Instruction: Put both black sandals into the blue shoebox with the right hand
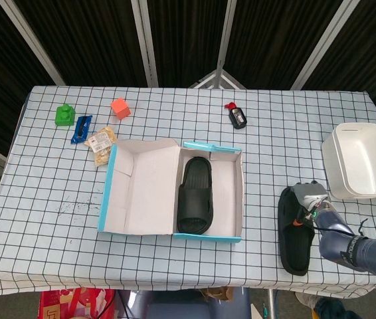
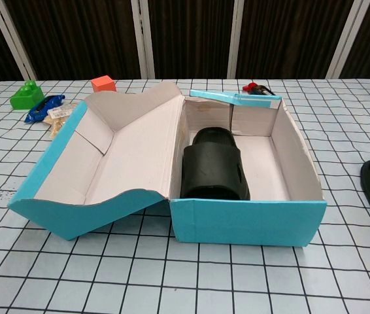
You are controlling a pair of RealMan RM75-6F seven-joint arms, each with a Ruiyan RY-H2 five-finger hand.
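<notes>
My head camera looks steeply down from high above the table (image 1: 42, 252), taking in its whole checked top with the shoebox (image 1: 118, 206) near the middle. My chest camera sits low and close before that shoebox (image 2: 247, 222), facing slantwise down across it toward the dark curtains (image 2: 185, 39). Both share the shoebox.

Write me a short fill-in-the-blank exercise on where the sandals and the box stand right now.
1. One black sandal lies inside the blue ____.
2. The second sandal lies on the table, to the ____ of the shoebox.
3. The right hand is at the second sandal's ____ end, nearest the white tub.

Missing words: shoebox; right; far
</notes>
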